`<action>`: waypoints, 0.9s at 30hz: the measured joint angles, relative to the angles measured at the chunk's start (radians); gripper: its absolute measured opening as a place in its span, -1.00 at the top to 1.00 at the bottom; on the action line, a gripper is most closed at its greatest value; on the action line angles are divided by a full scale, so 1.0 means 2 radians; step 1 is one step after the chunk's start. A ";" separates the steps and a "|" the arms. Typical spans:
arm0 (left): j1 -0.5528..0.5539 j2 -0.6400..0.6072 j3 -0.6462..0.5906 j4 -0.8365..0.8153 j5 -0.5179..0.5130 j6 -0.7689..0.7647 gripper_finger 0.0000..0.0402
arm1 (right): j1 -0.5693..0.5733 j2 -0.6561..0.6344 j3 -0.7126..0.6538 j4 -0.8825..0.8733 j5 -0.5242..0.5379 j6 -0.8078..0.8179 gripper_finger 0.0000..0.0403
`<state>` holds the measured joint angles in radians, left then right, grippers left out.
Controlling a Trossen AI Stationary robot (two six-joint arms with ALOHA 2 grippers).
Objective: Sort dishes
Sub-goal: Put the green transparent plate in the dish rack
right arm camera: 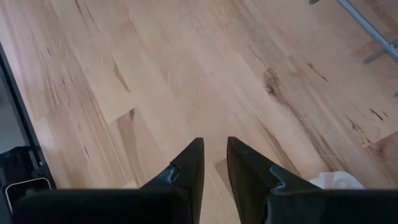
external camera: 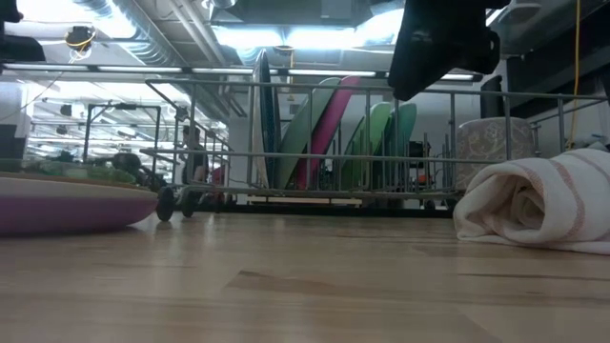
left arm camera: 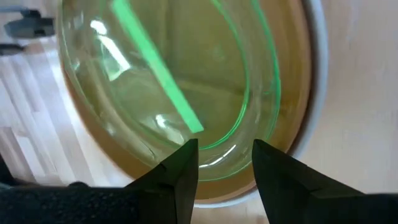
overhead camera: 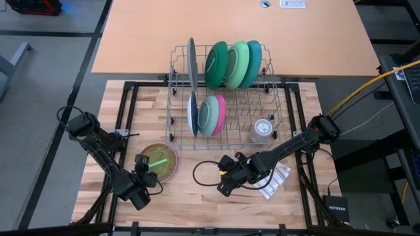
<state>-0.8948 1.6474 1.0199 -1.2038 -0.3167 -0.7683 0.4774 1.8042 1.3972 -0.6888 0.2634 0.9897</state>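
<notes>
A stack of dishes [overhead camera: 158, 162] near the worktop's [overhead camera: 197, 196] front left corner is being straddled at its rim by the nearer left pincer [left arm camera: 222, 163], fingers apart.

The only lettering I can read is "NETGEAR", printed in white on the small black box [overhead camera: 336, 208] beside my table's edge, near my right arm's base.

Ceiling: exposed ducts [external camera: 143, 29] and bright strip lights [external camera: 286, 38] are seen.
Floor: grey floor [overhead camera: 39, 85] is shown beside the desk's left edge.
</notes>
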 joint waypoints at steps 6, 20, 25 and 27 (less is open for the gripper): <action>0.000 -0.002 0.000 -0.019 0.000 -0.034 0.30 | 0.000 0.000 0.000 0.005 0.003 0.000 0.63; 0.000 -0.002 0.043 -0.014 0.000 -0.105 0.30 | 0.000 0.000 0.000 0.008 0.003 0.000 0.63; 0.000 -0.002 0.046 0.033 0.000 -0.111 0.30 | 0.000 0.000 0.000 0.008 0.003 0.000 0.63; 0.000 -0.002 0.046 0.048 -0.001 -0.106 0.30 | 0.000 0.000 0.000 0.008 0.003 0.000 0.63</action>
<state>-0.8940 1.6424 1.1122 -1.1076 -0.3195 -0.9805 0.4774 1.8042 1.3972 -0.6735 0.2687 0.9894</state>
